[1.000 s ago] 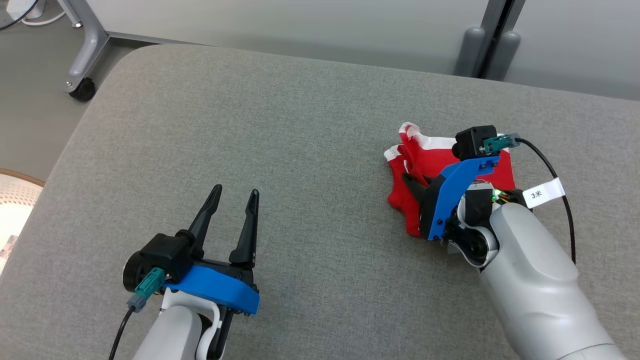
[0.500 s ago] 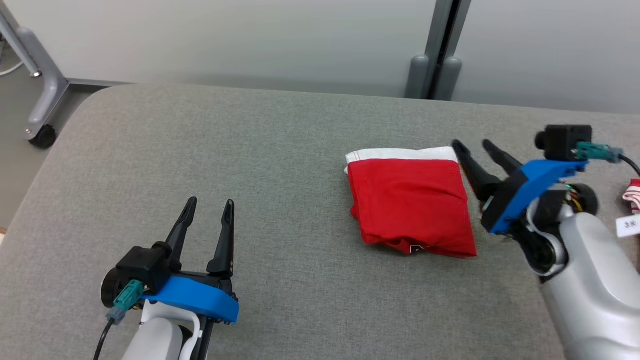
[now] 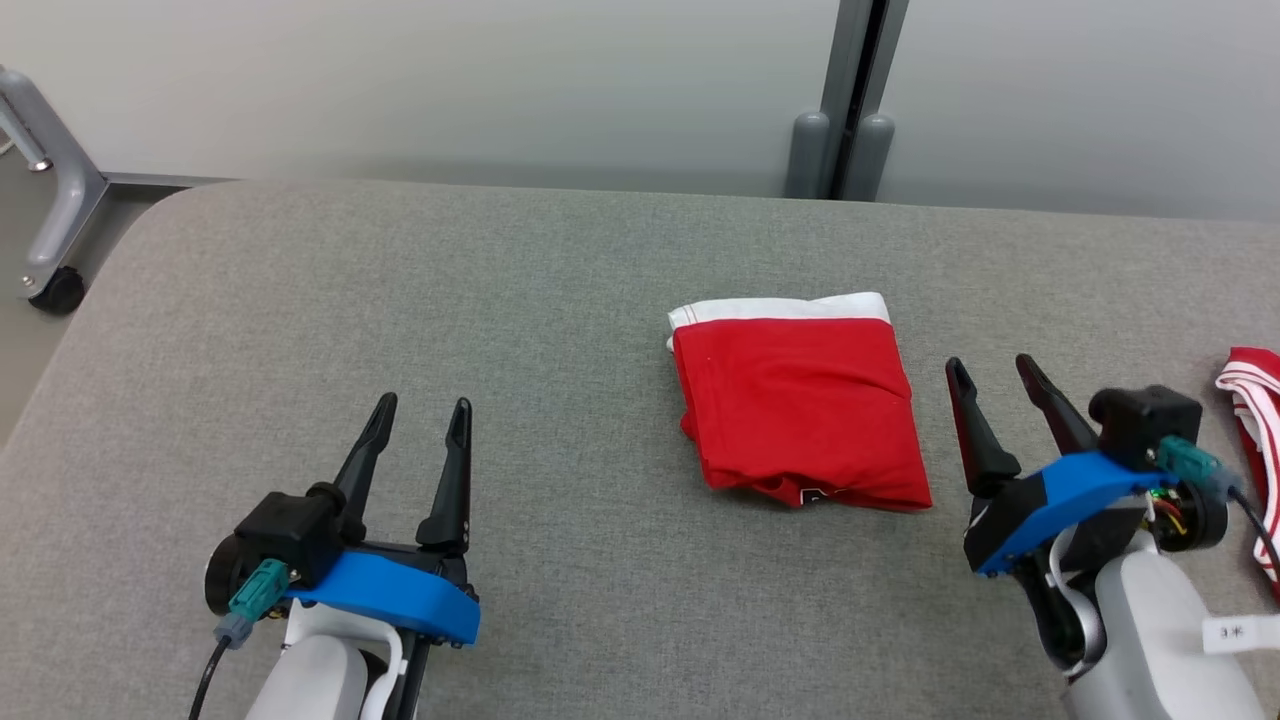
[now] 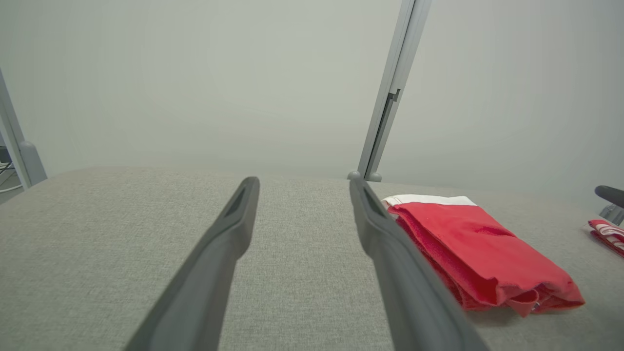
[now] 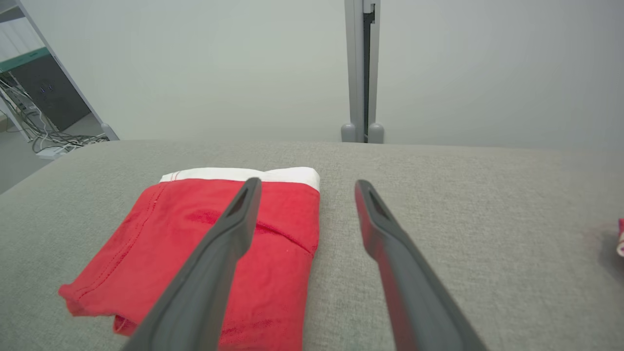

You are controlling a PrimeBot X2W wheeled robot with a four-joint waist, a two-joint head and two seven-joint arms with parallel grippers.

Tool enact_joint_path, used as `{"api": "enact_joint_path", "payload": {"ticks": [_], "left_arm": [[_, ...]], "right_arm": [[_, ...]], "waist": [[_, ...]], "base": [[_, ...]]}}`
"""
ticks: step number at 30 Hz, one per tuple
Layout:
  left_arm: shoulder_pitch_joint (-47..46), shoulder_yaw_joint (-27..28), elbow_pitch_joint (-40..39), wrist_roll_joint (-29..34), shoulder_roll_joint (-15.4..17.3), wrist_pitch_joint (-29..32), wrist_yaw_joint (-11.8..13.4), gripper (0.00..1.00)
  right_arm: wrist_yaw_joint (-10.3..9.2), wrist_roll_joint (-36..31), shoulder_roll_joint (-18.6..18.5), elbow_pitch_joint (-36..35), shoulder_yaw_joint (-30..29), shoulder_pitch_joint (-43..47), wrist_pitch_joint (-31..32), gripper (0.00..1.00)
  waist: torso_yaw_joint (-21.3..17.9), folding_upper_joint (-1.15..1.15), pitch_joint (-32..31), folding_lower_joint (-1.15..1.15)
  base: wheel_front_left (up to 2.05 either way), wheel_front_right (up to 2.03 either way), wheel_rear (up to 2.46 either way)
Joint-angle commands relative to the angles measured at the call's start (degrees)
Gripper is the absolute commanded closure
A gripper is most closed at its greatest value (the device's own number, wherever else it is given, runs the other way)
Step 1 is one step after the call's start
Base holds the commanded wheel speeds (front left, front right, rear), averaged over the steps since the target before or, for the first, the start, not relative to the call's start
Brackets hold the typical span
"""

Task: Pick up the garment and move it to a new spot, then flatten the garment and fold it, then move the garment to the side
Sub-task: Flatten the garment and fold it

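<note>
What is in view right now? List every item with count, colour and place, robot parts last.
table: one, grey fabric top, under everything
folded garment: one, red with white waistband, mid-table
striped cloth: one, red and white, table's right edge, partly cut off
post: one, grey, against the pale wall behind the table
frame leg: one, grey metal with black caster, floor at far left
left pincer: one, dark fingers, open, lower left, holding nothing
right pincer: one, dark fingers, open, just right of the garment, holding nothing
</note>
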Motion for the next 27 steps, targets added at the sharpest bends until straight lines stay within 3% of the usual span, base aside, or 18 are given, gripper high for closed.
{"api": "enact_joint_path", "payload": {"ticks": [1, 9, 17, 27], "left_arm": [[0.4, 0.7, 0.0, 0.4, 0.0, -0.2, -0.1, 0.00], [4.2, 4.9, -0.6, 1.2, 0.0, -0.2, 0.2, 0.00], [9.0, 9.4, -1.6, 2.3, -0.5, -0.2, 0.8, 0.00], [12.0, 11.8, -1.5, 4.1, -1.4, -0.2, 0.5, 0.00]], "right_arm": [[0.01, -0.7, 0.7, -1.1, -0.6, 2.4, -2.3, 0.00], [0.02, -1.7, 2.9, -8.8, 0.0, 11.5, -9.2, 0.00], [0.01, -1.3, 3.1, -16.1, -1.5, 17.7, -7.9, 0.00], [0.01, -1.9, 3.1, -17.9, -3.3, 21.3, -5.9, 0.00]], "waist": [[-0.7, 0.00, -0.6, 0.00], [-4.6, 0.00, -3.1, 0.00], [-8.0, 0.00, -5.1, 0.00], [-9.5, 0.00, -7.1, 0.00]], "base": [[0.00, 0.00, 0.00], [0.00, 0.00, 0.00], [0.00, 0.00, 0.00], [0.00, 0.00, 0.00]]}}
